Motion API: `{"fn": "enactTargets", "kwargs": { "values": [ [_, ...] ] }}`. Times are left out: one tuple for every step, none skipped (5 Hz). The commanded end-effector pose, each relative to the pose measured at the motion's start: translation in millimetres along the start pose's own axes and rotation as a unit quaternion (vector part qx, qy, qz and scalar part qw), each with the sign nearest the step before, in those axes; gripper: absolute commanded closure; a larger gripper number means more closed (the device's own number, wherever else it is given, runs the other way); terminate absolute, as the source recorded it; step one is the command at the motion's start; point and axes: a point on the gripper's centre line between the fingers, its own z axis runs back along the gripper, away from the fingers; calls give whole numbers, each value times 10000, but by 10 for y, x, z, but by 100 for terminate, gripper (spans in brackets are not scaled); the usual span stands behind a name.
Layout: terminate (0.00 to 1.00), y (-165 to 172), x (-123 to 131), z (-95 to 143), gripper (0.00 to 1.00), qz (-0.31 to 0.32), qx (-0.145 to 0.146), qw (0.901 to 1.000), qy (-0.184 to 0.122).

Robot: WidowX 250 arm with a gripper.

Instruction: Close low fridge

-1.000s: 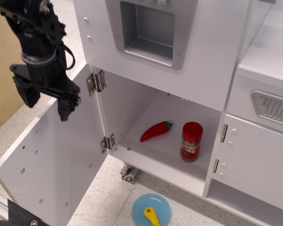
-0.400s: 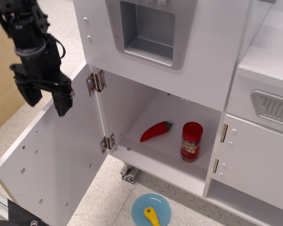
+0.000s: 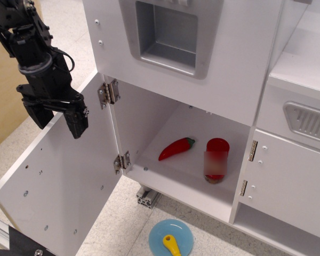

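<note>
The low fridge stands open, and its large flat white door is swung out to the left on two metal hinges. Only the door's inner face shows; the handle is hidden. My black gripper is open and empty. It hangs at the door's upper edge, with one finger over the inner face and the other beyond the edge. Whether a finger touches the door is unclear. Inside the fridge lie a red chili pepper and a red-capped spice jar, which looks blurred.
Above the fridge is the white panel with the grey recessed dispenser. At the right is a smaller white cabinet door under a grey vent. A blue plate holding a yellow item lies on the floor in front.
My gripper rose and moved left, then came back down and a little right along the door's upper edge. The door has not moved. The jar now looks blurred.
</note>
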Motion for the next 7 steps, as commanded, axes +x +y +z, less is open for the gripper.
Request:
{"fn": "enactTargets", "kwargs": {
  "values": [
    [0, -338, -2, -91, 0, 35, 354, 9993, -107],
    [0, -545, -12, -51, 0, 97, 299, 9995, -67],
    [0, -775, 39, 117, 0, 160, 24, 9998, -75],
    [0, -959, 92, 442, 0, 210, -320, 9990, -221],
    [0, -937, 41, 626, 0, 249, -357, 9984, -373],
    [0, -821, -138, 457, 0, -123, 62, 9997, -188],
    [0, -637, -318, 257, 0, -559, 417, 9976, -38]
  ]
}}
